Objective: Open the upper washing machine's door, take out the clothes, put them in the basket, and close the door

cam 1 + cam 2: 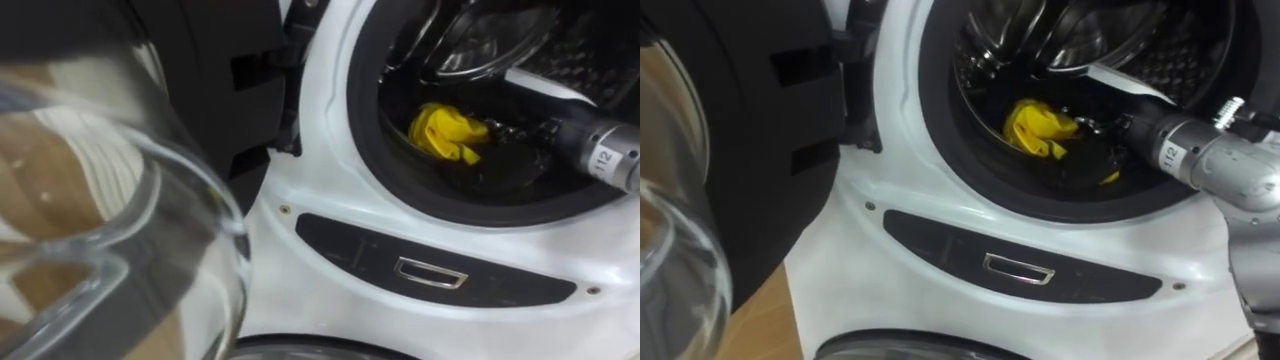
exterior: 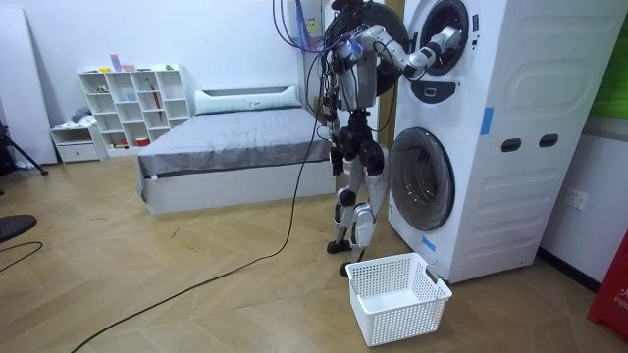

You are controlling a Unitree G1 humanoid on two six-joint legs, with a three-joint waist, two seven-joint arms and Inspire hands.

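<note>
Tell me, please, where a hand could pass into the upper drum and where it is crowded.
Free: upper left of the drum, between the door seal and the yellow cloth. Crowded: lower right, where the right hand reaches beside the cloth. The white basket on the floor is bare inside.

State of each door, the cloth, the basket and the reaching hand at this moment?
Upper washer door: swung open.
Lower washer door: shut.
Yellow cloth: crumpled, lying in the upper drum.
Right hand: inside the drum beside the cloth; grip unclear.
White basket: upright on the floor, no clothes inside.
</note>
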